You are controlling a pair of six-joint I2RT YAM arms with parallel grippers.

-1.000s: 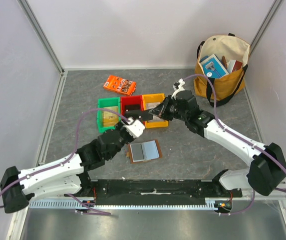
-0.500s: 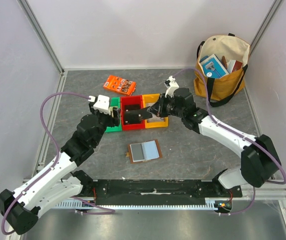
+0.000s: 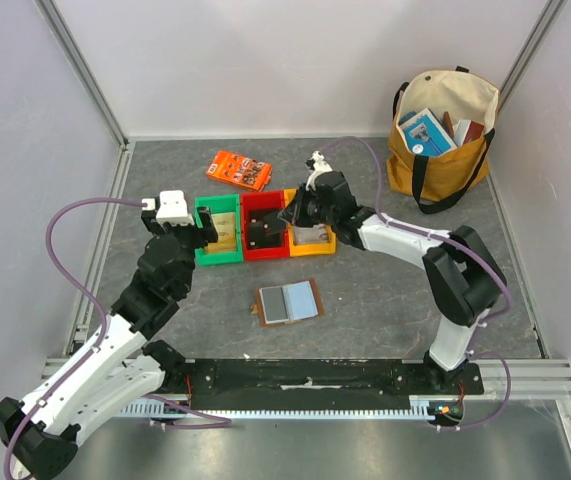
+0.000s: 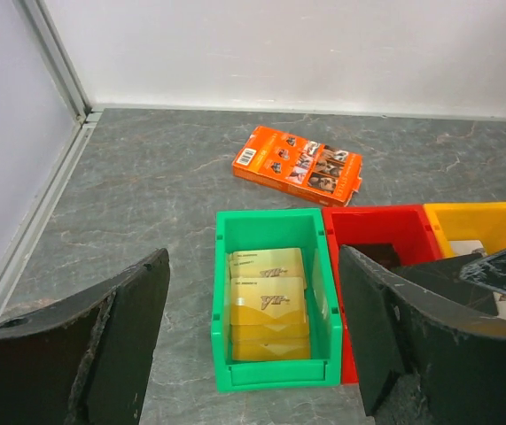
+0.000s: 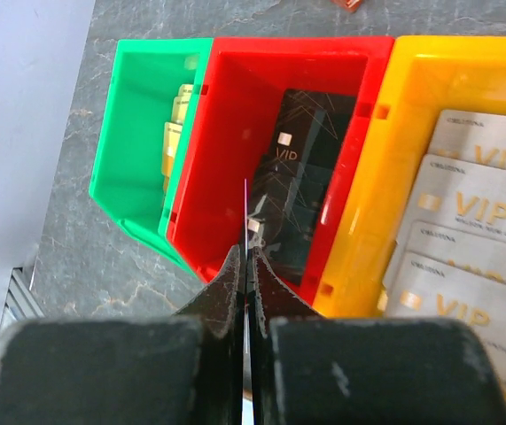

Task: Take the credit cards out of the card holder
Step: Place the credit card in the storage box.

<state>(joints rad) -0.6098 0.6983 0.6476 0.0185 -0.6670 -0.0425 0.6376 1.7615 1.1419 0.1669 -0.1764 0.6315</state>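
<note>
Overhead, three bins stand in a row on the desk (image 3: pixel 395 290), with the holder (image 3: pixel 288 301) lying open nearer the arms.
Top view: the holder shows a grey card (image 3: pixel 275 303) on its blue lining, apart from the bins. The left hand (image 3: pixel 203 230) hangs over the green bin (image 3: pixel 217 258) and the right hand (image 3: pixel 283 222) over the red bin (image 3: pixel 265 252). An orange box (image 3: pixel 238 170) and a tote (image 3: pixel 443 165) lie beyond. Left wrist: the hand is spread wide, holding nothing, above the green bin's yellow cards (image 4: pixel 268 305). Right wrist: fingers (image 5: pixel 217 297) are pinched narrow on a thin dark card (image 5: pixel 245 232) seen edge-on. The red bin holds dark VIP cards (image 5: pixel 310 150), the yellow bin (image 5: pixel 430 80) silvery ones (image 5: pixel 474 212).
</note>
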